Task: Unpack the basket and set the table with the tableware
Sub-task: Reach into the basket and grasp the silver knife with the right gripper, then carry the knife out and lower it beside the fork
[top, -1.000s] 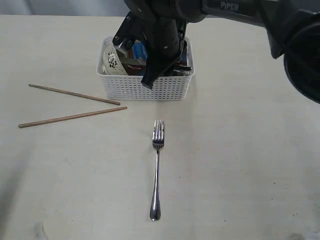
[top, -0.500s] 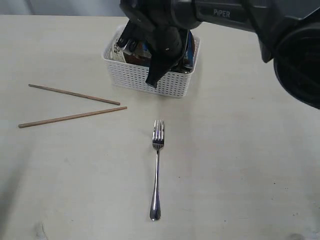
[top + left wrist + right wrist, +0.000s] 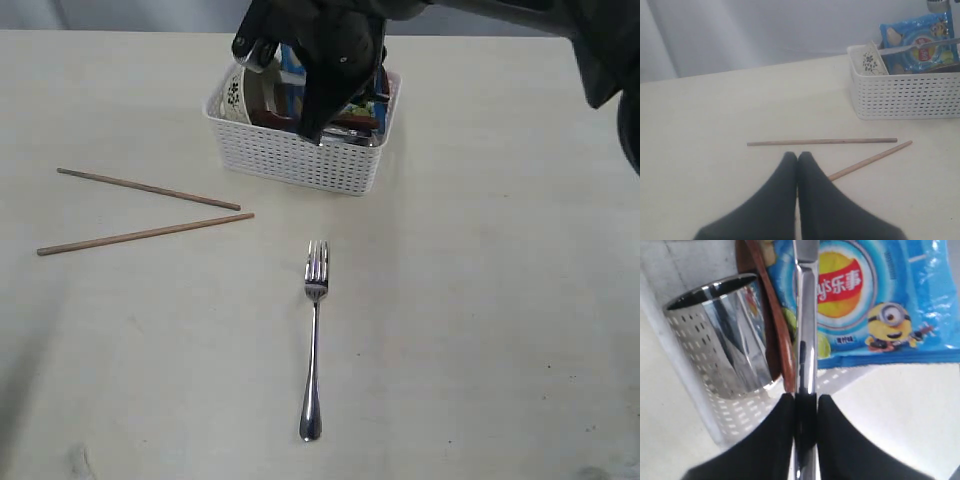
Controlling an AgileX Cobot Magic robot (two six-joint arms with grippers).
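With the fork and two chopsticks laid out in front of the basket, the right gripper pinches the steel knife over it, the floral bowl and steel cup wait inside, and the left gripper is closed and empty.

The black right arm reaches in from the right side and bends down over the basket. Its wrist is tilted steeply, so the right gripper points down into the basket's middle. The right wrist view shows this gripper with both dark fingers clamped on the handle of a steel knife. The left gripper sits well apart from the basket, its two black fingers pressed together with nothing between them.
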